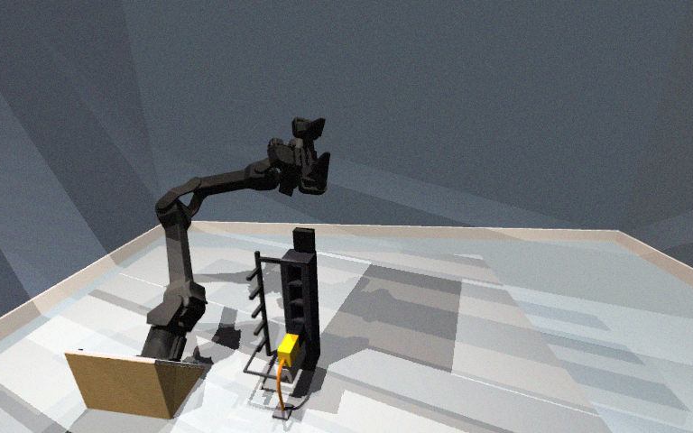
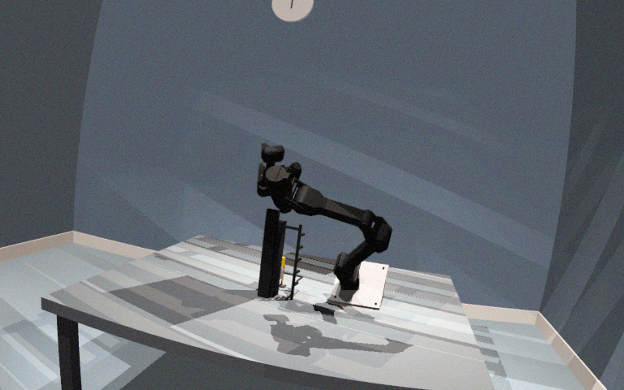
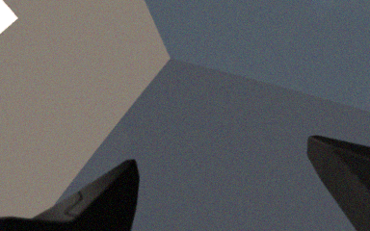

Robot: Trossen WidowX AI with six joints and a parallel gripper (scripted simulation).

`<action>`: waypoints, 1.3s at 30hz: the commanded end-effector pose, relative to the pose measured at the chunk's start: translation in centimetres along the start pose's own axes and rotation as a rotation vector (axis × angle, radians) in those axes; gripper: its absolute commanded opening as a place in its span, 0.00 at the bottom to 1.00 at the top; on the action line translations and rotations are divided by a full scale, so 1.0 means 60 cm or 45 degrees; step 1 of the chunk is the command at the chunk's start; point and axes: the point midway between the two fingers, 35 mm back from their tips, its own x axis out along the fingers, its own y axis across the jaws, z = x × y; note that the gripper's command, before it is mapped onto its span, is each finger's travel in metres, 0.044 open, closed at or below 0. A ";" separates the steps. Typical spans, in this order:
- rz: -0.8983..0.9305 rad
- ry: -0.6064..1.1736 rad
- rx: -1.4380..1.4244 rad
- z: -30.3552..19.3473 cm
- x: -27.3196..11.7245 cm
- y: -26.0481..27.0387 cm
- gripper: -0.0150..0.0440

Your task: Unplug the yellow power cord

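Observation:
My gripper (image 1: 327,137) (image 3: 223,157) is open and empty, high above the power strip, with its fingers spread wide apart. It touches neither plug, cord nor strip. The power strip (image 1: 312,306) (image 2: 268,256) is a dark upright column with a row of sockets on one face. The yellow plug (image 1: 288,348) (image 2: 283,262) is at the low end of that face and sticks out from it, apparently in the lowest socket; how deep it sits cannot be told. Its orange-looking cord (image 1: 279,385) hangs down to a small plate on the table. The wrist view shows only walls and ceiling beyond the fingers.
A thin black frame with several short pegs (image 1: 263,300) (image 2: 298,256) stands in front of the socket face, close beside the plug. The arm's tilted base board (image 1: 124,383) (image 2: 375,284) is near the strip. The table's edge (image 2: 161,340) runs along the front in the exterior view.

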 end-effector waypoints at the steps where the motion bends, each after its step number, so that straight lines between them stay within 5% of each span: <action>1: -0.003 0.000 -0.007 0.000 0.001 -0.001 0.89; 9: -0.212 -0.003 -0.446 0.001 0.085 -0.106 0.53; 25: -0.842 0.203 -0.934 0.062 0.160 -0.338 0.53; 39: -1.902 0.866 -0.976 0.160 0.039 -0.605 0.53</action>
